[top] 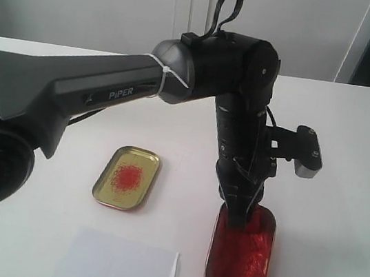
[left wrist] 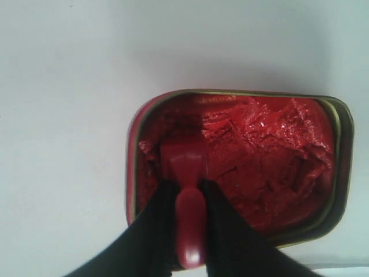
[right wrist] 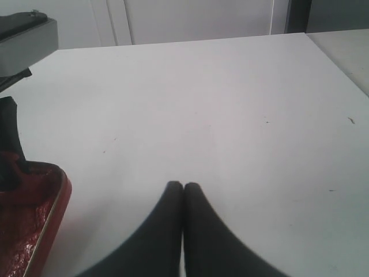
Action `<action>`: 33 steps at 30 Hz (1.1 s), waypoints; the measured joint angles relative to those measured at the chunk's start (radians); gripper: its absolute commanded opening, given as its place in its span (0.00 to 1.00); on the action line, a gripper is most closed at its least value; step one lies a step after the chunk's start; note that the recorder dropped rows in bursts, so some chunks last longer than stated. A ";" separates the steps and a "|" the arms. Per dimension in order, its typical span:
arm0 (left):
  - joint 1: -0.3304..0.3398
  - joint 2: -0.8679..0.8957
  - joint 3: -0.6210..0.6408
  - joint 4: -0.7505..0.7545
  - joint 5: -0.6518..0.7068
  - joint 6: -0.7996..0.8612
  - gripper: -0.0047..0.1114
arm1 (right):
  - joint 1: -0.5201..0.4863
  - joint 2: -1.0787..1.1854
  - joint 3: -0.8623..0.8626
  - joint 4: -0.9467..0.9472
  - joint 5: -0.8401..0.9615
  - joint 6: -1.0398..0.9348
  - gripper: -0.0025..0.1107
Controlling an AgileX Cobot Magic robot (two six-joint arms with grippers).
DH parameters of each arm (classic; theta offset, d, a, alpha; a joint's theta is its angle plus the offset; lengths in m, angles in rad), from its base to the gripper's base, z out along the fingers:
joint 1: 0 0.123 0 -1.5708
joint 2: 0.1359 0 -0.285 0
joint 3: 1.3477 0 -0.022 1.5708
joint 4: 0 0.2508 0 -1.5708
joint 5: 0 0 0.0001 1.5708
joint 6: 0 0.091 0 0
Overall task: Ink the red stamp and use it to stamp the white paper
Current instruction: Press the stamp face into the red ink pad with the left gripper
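The red stamp stands with its square base down in the red ink paste of the oblong red tin, at one end of the tin. My left gripper is shut on the stamp's narrow handle, one black finger on each side. In the exterior view that gripper points straight down into the tin, and its fingers hide the stamp. The white paper lies flat at the front, left of the tin. My right gripper is shut and empty above bare table beside the tin.
A gold oblong tin with a red smudge sits left of the red tin and behind the paper. The left arm stretches in from the left above the table. The white table runs back to a wall.
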 measured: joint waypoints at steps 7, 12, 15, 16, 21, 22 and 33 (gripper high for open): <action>0.002 0.000 0.000 -0.008 0.000 0.000 0.04 | 0.000 0.000 0.000 0.000 0.000 0.000 0.02; 0.026 0.000 0.000 -0.045 0.000 0.000 0.04 | 0.000 0.000 0.000 0.000 0.000 0.000 0.02; 0.039 0.000 0.000 -0.071 0.000 0.000 0.04 | 0.000 0.000 0.000 0.000 0.000 0.000 0.02; 0.041 0.000 0.000 -0.076 0.000 0.000 0.04 | 0.000 0.000 0.000 0.000 0.000 0.000 0.02; 0.043 0.000 0.000 -0.084 -0.003 0.000 0.04 | 0.000 0.000 0.000 0.000 0.000 0.000 0.02; 0.043 0.002 0.000 -0.083 -0.003 0.000 0.04 | 0.000 0.000 0.000 0.000 0.000 0.000 0.02; 0.043 0.050 0.003 -0.083 -0.008 0.002 0.04 | 0.000 0.000 0.000 0.000 0.000 0.000 0.02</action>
